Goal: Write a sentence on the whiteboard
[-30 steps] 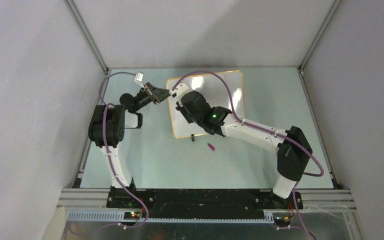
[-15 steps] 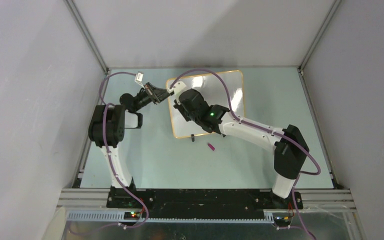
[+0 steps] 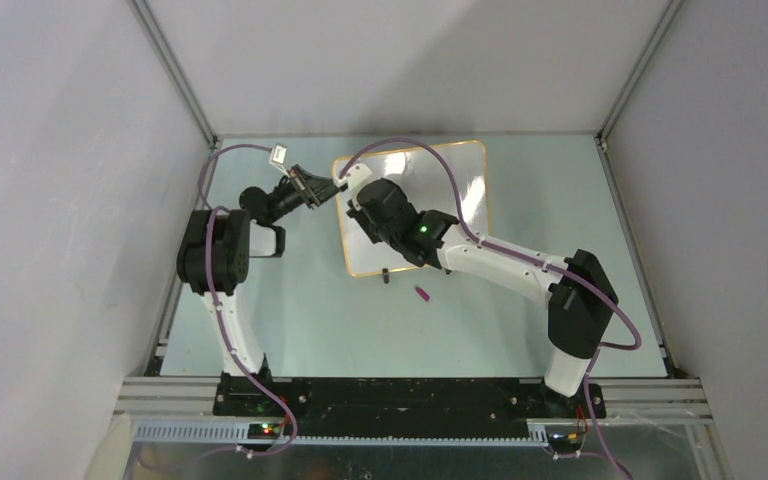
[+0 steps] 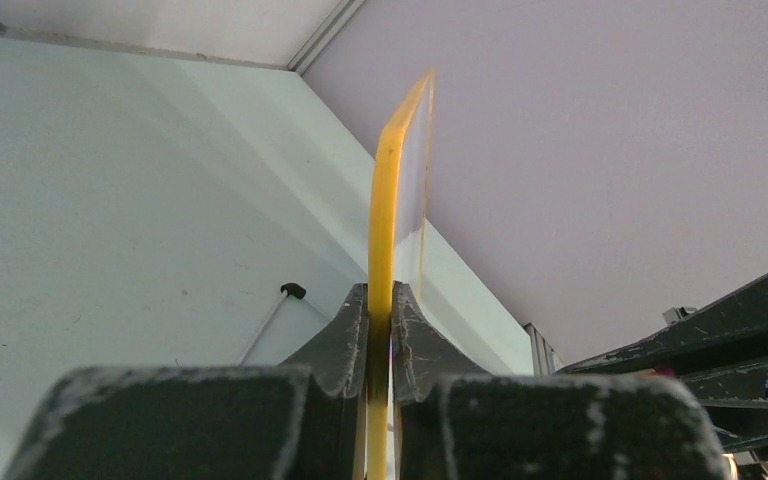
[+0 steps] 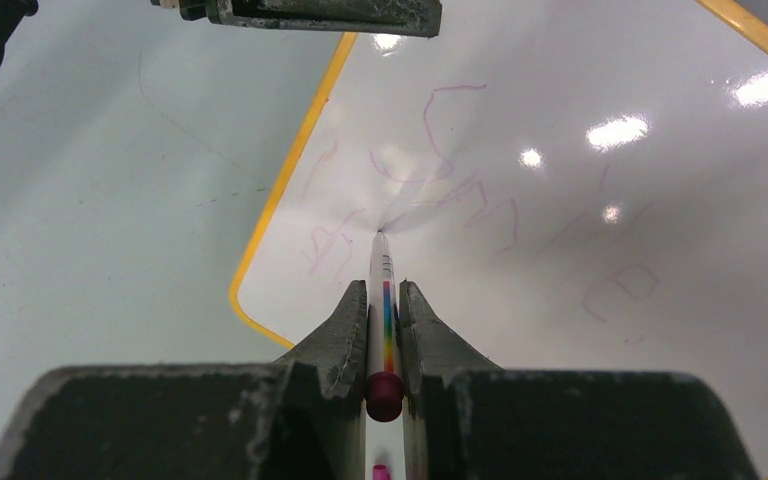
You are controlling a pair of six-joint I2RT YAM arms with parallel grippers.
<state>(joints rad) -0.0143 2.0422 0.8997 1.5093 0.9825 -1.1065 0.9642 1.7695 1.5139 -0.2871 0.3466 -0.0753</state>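
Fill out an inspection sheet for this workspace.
Surface: pale green table.
Job's things: whiteboard, faint purple writing on it; marker, tip at the board.
Clutter: small purple piece on the table near the board, perhaps a cap.
Grippers: left gripper shut on the whiteboard's yellow edge; right gripper shut on the marker.
Cables: purple cables along both arms, one arching over the board.
Surroundings: grey walls, metal posts.

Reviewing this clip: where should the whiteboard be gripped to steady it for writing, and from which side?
Grip the whiteboard by its thin left frame edge, approaching from the left with the jaws across its thickness. It is a flat, thin sheet, and the marker needs the face free. The left gripper is shut on that edge.
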